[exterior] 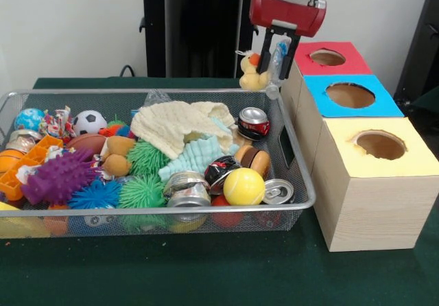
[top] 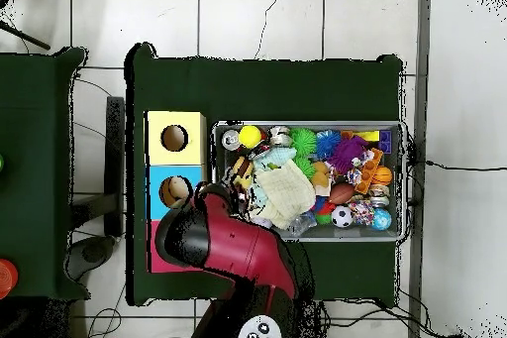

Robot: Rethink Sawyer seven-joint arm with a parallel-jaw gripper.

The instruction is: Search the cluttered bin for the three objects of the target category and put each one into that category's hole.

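Plastic bottle [exterior: 278,57] is pinched upright in the gripper [exterior: 281,53], lifted clear of the wire bin [exterior: 302,182] beside the red box [exterior: 328,59], presumably for dropping. Yellow duck [exterior: 252,73] is held beside it.

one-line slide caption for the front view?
Sawyer gripper hangs over the wire bin's far corner holding the rubber duck, beside three holed boxes.
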